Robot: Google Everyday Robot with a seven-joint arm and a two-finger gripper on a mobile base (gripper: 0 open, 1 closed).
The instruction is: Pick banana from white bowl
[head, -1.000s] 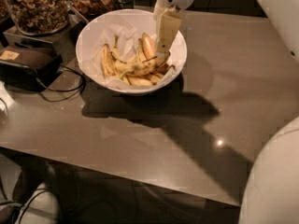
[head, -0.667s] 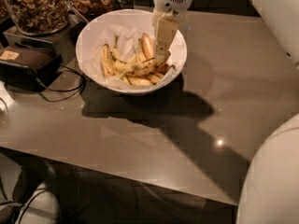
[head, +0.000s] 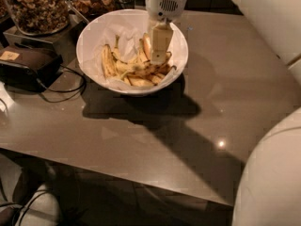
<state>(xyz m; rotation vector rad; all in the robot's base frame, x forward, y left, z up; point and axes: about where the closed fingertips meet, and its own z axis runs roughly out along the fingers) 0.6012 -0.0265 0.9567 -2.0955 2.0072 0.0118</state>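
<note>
The white bowl (head: 89,41) stands on the brown table at the back left and holds several yellow bananas. A long curved banana with brown speckles (head: 139,71) lies across the middle of the pile. A shorter plain one (head: 108,60) lies on its left. My gripper (head: 158,56) reaches down from the top into the right half of the bowl. Its tip is at the bananas, just above the speckled one, and it hides part of the pile.
Two glass jars of nuts (head: 35,6) (head: 94,1) stand behind the bowl. A black device (head: 26,65) with a cable (head: 70,86) lies left of it. My white arm (head: 268,13) and body (head: 273,173) fill the right side. The table's front edge (head: 141,182) runs below.
My gripper has shifted slightly to the left inside the bowl. The bowl and the bananas have not moved.
</note>
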